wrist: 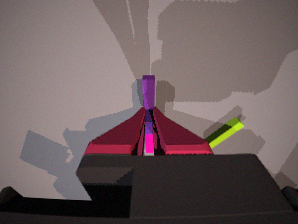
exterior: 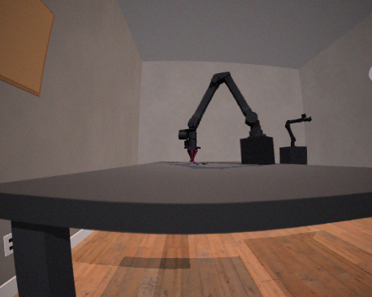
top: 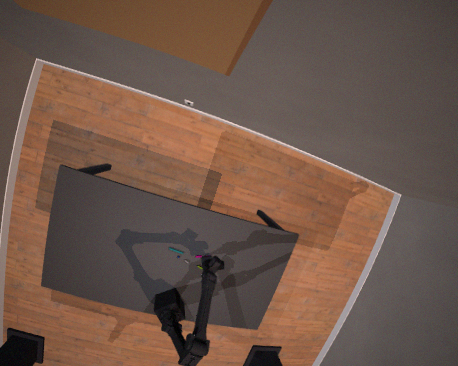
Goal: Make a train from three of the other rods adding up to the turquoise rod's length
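My gripper (exterior: pixel 192 160) (wrist: pixel 148 112) is low over the table, its fingers shut on a purple rod (wrist: pixel 148 91) that juts forward from the fingertips in the wrist view. A magenta-coloured rod (top: pixel 198 256) (wrist: pixel 149 143) lies behind it, roughly in line; its length and any gap to the purple rod are hidden by the fingers. A lime rod (top: pixel 200 267) (wrist: pixel 227 132) lies slanted to one side, apart. A turquoise rod (top: pixel 176 250) lies farther left in the top view, with a small blue rod (top: pixel 178 257) and a grey rod (top: pixel 187 261) near it.
The rods are on the dark table (top: pixel 95 210) (exterior: pixel 272 187). The arm and its shadows cover part of the area right of the rods in the top view. A second, smaller arm (exterior: pixel 293 134) stands in the background of the exterior view.
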Controlling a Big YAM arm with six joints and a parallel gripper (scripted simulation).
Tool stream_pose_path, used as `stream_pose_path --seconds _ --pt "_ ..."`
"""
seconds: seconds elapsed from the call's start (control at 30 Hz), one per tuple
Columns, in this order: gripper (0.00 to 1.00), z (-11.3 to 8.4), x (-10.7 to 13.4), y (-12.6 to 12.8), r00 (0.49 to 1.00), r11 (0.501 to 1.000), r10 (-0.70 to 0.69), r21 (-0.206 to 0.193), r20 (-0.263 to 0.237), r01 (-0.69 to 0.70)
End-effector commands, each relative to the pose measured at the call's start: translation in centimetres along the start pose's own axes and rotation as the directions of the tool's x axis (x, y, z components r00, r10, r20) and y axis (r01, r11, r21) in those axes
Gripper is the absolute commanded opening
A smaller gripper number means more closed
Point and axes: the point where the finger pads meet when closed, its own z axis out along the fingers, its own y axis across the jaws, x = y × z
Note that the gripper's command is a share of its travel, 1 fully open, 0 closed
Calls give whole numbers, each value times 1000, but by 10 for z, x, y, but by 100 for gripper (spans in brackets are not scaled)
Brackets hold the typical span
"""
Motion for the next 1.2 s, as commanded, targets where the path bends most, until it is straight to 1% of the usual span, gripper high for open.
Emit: stream_pose_path --seconds 0.0,0.23,0.77,1.17 --pt "5 9 -1 -7 1000 1000 -3 11 -5 3" --pt "5 9 -2 -7 1000 1000 -3 8 -3 3" --pt "5 19 -6 -2 1000 1000 -2 -1 4 2" --pt "5 19 -5 -2 1000 1000 -3 1 3 3"
